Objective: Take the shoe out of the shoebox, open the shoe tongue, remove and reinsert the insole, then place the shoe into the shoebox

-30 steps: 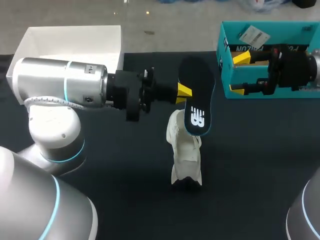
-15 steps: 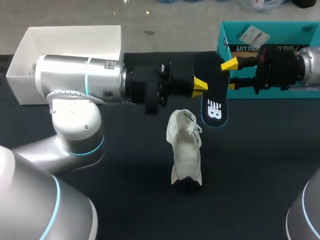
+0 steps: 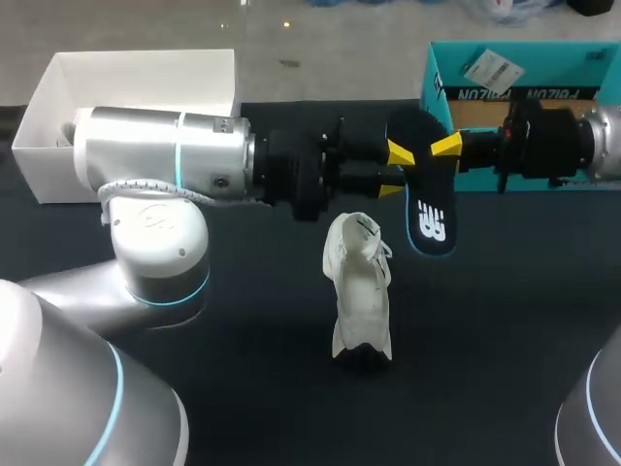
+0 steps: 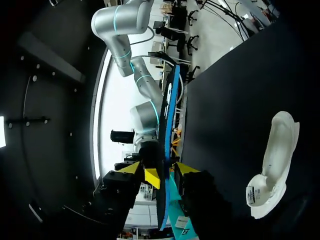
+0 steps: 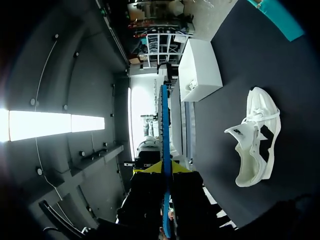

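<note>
The black insole (image 3: 429,209) with a white logo hangs on edge above the table, just behind the white shoe (image 3: 359,291). My right gripper (image 3: 444,148) is shut on the insole's upper part; in the right wrist view the yellow tips pinch the thin insole (image 5: 164,115) at the gripper (image 5: 165,167). My left gripper (image 3: 396,171) stands open around the same end, and in the left wrist view its fingers sit clear of the insole (image 4: 167,115) on both sides. The shoe (image 5: 255,145) stands flat on its sole on the dark cloth with its tongue pulled open.
The teal shoebox (image 3: 485,94) lies open at the back right, behind my right gripper. An open white box sits at the back left. Dark cloth lies bare in front of and beside the shoe (image 4: 277,150).
My left arm carried the insole rightward toward the shoebox. My right gripper came in from the right and shut on the insole. The left gripper's fingers then spread apart.
</note>
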You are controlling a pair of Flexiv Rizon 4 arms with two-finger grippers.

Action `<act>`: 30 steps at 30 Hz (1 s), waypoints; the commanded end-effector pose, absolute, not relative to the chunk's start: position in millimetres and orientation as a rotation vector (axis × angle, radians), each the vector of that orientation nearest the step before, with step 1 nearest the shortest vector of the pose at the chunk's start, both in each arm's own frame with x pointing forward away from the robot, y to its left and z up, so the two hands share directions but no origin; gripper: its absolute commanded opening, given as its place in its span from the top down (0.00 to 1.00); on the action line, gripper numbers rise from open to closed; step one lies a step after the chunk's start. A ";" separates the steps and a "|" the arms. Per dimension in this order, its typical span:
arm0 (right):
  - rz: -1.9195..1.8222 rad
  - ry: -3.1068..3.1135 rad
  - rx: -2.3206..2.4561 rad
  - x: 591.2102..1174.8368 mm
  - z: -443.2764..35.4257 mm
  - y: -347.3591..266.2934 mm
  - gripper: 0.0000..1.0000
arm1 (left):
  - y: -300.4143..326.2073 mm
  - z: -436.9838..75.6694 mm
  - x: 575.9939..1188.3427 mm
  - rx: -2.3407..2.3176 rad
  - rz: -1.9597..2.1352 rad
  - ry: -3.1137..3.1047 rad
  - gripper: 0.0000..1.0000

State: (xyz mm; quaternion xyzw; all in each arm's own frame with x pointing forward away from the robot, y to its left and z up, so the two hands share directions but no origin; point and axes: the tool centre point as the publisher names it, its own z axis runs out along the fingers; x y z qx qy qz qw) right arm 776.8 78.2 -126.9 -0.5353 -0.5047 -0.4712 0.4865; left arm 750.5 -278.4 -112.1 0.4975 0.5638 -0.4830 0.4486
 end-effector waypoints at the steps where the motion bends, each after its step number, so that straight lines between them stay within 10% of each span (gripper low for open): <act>1: -1.138 -1.251 -1.313 775.1 -132.5 80.9 1.00 | -237.7 -94.2 752.3 1.365 -1.161 1.522 0.00; 30: -1.096 -1.415 -1.412 771.3 -158.5 100.9 1.00 | -219.4 -67.0 766.4 1.980 -0.921 2.144 0.00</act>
